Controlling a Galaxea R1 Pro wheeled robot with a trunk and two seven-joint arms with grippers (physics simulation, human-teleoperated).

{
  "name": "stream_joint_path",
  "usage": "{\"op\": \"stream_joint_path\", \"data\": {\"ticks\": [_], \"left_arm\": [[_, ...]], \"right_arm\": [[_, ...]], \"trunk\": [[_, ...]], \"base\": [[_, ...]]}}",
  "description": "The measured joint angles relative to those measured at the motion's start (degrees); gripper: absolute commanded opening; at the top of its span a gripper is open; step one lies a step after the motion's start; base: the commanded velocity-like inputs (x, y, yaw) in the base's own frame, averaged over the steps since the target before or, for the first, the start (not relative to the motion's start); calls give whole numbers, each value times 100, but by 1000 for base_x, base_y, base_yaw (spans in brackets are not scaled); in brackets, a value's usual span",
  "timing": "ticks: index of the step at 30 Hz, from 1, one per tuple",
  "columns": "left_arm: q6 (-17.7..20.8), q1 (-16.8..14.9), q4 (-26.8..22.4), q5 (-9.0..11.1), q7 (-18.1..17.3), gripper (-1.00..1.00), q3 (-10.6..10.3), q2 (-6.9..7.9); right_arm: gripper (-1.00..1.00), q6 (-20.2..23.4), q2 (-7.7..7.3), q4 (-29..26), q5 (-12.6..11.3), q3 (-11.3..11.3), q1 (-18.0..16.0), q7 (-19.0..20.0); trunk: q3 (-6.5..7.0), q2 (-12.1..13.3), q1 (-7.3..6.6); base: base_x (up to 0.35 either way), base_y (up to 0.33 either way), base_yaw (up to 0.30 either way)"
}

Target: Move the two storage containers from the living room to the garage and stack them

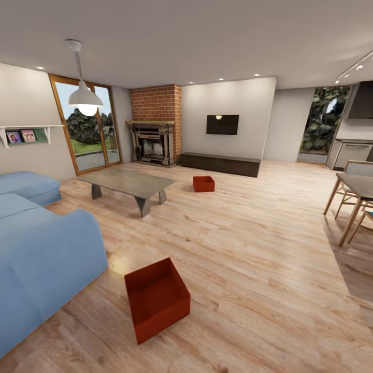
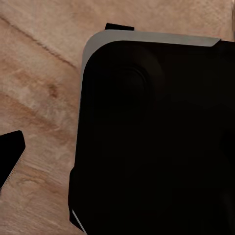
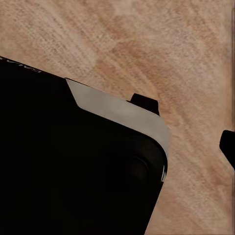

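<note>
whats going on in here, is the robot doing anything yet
Nothing is being handled yet. Both red-orange storage containers sit on the living room's wood floor: the near container beside the blue sofa, the far container past the grey low table, toward the dark low TV bench. Neither has been moved toward the garage.

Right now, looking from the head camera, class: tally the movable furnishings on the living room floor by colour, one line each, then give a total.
Red-orange: 2, near storage container and far storage container
Blue: 1, sofa
Grey: 1, low table
Total: 4
</note>
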Motion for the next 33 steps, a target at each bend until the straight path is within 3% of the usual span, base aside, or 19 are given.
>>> {"op": "stream_joint_path", "data": {"ticks": [25,33], "left_arm": [[0,1,0,0,0,100,0,0],[-9,1,0,-1,0,100,0,9]], "right_arm": [[100,-1,7,0,9,0,0,-1],[100,-7,0,0,13,0,0,-5]], "trunk": [[0,0,0],[0,0,1]], "base": [[321,0,3],[251,0,237]]}}
